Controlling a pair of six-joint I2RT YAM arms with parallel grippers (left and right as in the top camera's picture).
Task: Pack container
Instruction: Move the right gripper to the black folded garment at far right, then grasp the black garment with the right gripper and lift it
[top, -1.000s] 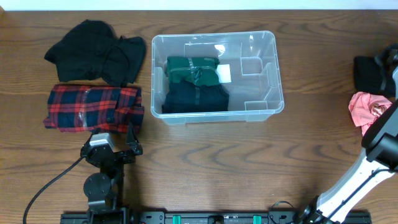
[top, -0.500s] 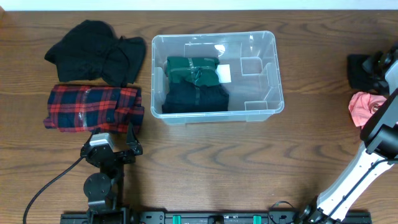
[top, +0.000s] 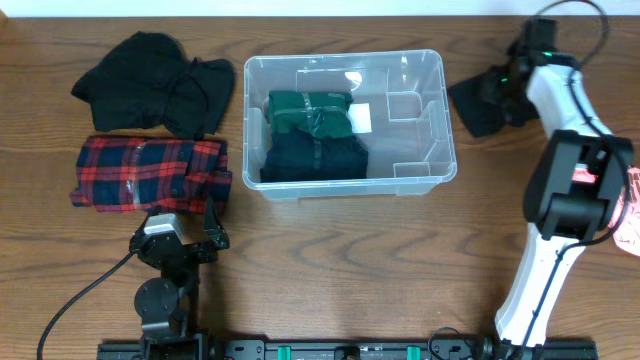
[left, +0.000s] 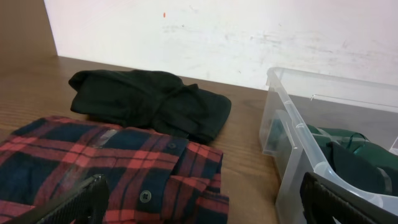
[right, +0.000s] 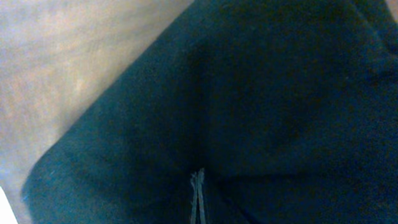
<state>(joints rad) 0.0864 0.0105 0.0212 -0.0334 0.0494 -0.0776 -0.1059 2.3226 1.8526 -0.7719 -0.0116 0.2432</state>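
Note:
The clear plastic container (top: 437, 120) stands at the table's middle, holding a folded green garment (top: 310, 110) and a dark navy one (top: 315, 158). My right gripper (top: 508, 92) hangs just right of the container, shut on a black garment (top: 477, 105). In the right wrist view that dark cloth (right: 249, 99) fills the frame and the gripper (right: 197, 196) shows as two closed edges. My left gripper (top: 182, 215) rests open near the front left, just below a red plaid shirt (top: 150, 172). In the left wrist view the plaid shirt (left: 112, 168) lies ahead of the open fingers (left: 84, 200).
A crumpled black garment (top: 155, 82) lies at the back left, seen as a black garment (left: 149, 102) beyond the plaid shirt. A pink garment (top: 630, 205) shows at the right edge behind my right arm. The container wall (left: 298, 168) stands right of the left gripper.
My right arm has swung left from the right edge, carrying the black garment to beside the container. The pink garment stayed at the right edge. The left arm has not moved.

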